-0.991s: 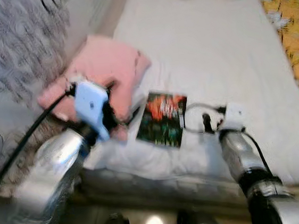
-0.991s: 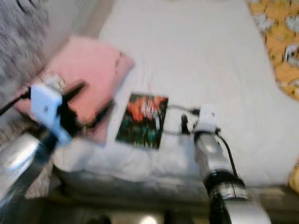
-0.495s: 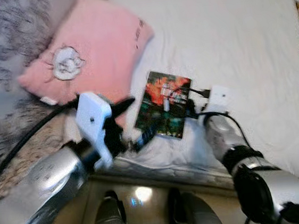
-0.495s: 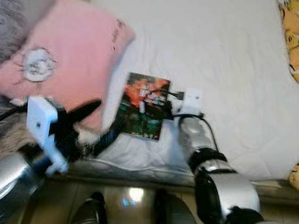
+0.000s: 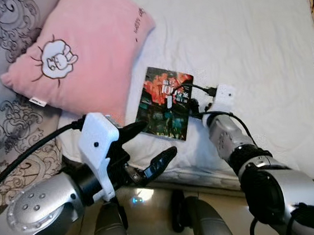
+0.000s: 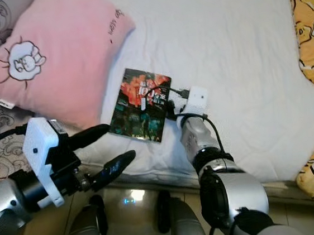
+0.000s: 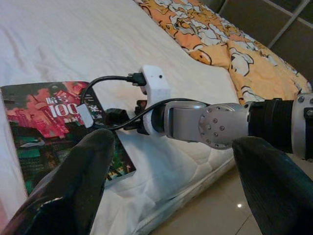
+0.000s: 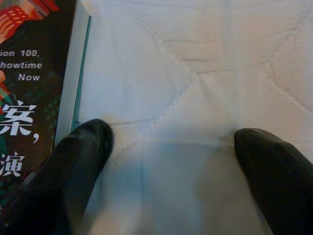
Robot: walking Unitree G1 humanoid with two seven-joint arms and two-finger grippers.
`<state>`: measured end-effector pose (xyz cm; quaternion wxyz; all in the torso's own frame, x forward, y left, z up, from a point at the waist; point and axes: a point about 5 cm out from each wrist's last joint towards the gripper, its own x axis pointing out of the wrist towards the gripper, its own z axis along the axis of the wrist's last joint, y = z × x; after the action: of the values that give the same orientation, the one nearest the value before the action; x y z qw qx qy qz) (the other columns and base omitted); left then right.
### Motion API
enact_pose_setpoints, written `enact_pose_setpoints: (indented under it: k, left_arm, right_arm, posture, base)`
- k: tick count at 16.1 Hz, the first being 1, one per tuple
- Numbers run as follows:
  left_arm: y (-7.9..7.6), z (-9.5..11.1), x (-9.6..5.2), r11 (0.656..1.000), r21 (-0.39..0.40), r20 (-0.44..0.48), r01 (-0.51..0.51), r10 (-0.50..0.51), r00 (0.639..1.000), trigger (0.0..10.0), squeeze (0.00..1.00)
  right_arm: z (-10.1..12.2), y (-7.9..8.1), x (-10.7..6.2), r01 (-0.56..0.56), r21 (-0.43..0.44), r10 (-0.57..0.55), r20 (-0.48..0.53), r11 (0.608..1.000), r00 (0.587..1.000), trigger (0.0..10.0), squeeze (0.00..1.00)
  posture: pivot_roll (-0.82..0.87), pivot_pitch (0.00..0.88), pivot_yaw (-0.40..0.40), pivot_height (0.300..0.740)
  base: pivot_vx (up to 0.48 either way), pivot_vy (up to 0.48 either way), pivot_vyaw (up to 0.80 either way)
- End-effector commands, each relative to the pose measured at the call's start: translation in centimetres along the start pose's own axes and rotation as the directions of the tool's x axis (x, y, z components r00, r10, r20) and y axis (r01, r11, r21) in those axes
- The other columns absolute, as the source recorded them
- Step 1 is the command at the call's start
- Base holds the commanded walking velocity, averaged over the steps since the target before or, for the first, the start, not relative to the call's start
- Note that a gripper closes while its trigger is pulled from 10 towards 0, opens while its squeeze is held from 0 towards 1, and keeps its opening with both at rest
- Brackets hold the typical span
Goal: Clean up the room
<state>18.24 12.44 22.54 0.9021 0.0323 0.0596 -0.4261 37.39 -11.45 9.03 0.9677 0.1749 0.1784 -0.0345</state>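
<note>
From our head camera we see a white bed [image 5: 238, 36] with a pink pillow [image 5: 83, 52] at its left and an orange patterned blanket [image 6: 310, 23] along the right. A book [image 5: 165, 102] with a dark red and green cover lies flat on the mattress near the bed's front edge, just beside the pillow. Our left gripper [image 5: 149, 146] hangs off the edge below the book, its fingers spread wide and empty. Our right gripper [image 6: 170, 109] reaches onto the bed at the book's right edge. In our left wrist view the two black fingers [image 7: 73, 186] stand far apart, framing the book and our silver right arm [image 7: 215, 122]. In our right wrist view the gripper [image 8: 171, 161] is wide apart, just above the quilted sheet [image 8: 195, 73], one finger [image 8: 63, 176] touching the book's edge [image 8: 73, 73].
</note>
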Motion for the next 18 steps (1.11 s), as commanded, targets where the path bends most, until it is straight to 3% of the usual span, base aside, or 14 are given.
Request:
enact_pose_setpoints:
  k: [1, 4, 9, 12, 14, 15, 17, 18]
  left_arm:
    - [-0.6, 0.1, -0.2, 1.000, 0.015, -0.009, 0.015, -0.015, 1.000, 10.0, 0.00]
    - [-1.3, 0.5, -0.3, 0.995, 0.077, -0.015, 0.069, -0.068, 0.998, 10.0, 0.00]
    - [-1.0, 0.5, -0.1, 0.995, 0.073, -0.027, 0.069, -0.067, 0.997, 10.0, 0.00]
    - [-0.7, 0.4, 0.1, 0.995, 0.081, -0.030, 0.065, -0.063, 0.998, 10.0, 0.00]
    - [-0.6, 0.4, 0.3, 0.995, 0.082, -0.028, 0.062, -0.060, 0.998, 10.0, 0.00]
    - [-0.4, 0.2, 0.4, 0.995, 0.077, -0.032, 0.060, -0.058, 0.998, 10.0, 0.00]
    - [0.0, -1.2, 0.9, 0.998, 0.036, -0.035, 0.048, -0.046, 0.998, 10.0, 0.00]
    - [-0.1, -1.5, 1.1, 0.998, 0.023, -0.029, 0.058, -0.057, 0.998, 10.0, 0.00]
  right_arm:
    - [-1.7, 1.6, -0.3, -0.040, 0.035, 0.043, -0.083, 0.999, 0.996, 10.0, 0.00]
    - [-1.9, 3.8, -0.4, -0.084, 0.080, 0.092, -0.101, 0.993, 0.991, 10.0, 0.00]
    - [-2.2, 7.2, -0.9, -0.158, 0.160, 0.179, -0.126, 0.974, 0.976, 10.0, 0.00]
    - [-2.5, 8.3, -1.2, -0.167, 0.180, 0.194, -0.146, 0.969, 0.970, 10.0, 0.00]
    - [-2.4, 8.3, -1.2, -0.170, 0.162, 0.194, -0.145, 0.972, 0.970, 10.0, 0.00]
    - [-2.2, 7.8, -1.1, -0.167, 0.143, 0.187, -0.136, 0.975, 0.973, 10.0, 0.00]
    - [-0.9, 5.5, -0.6, -0.187, -0.162, 0.189, -0.003, 0.969, 0.982, 10.0, 0.00]
    - [-0.6, 4.7, -0.6, -0.173, -0.211, 0.183, 0.031, 0.962, 0.983, 10.0, 0.00]
  posture:
    - [0.31, 0.419, -0.146, 0.722]
    - [0.31, 0.409, -0.148, 0.722]
    - [0.31, 0.391, -0.153, 0.722]
    - [0.30, 0.384, -0.157, 0.722]
    - [0.30, 0.376, -0.162, 0.722]
    - [0.29, 0.362, -0.167, 0.722]
    - [0.26, 0.275, -0.166, 0.722]
    - [0.26, 0.265, -0.167, 0.722]
  base:
    - [0.000, 0.000, 0.00]
    - [0.000, 0.000, 0.00]
    - [0.000, 0.000, 0.00]
    - [0.000, 0.000, 0.00]
    - [0.000, 0.000, 0.00]
    - [0.000, 0.000, 0.00]
    - [0.000, 0.000, 0.00]
    - [0.000, 0.000, 0.00]
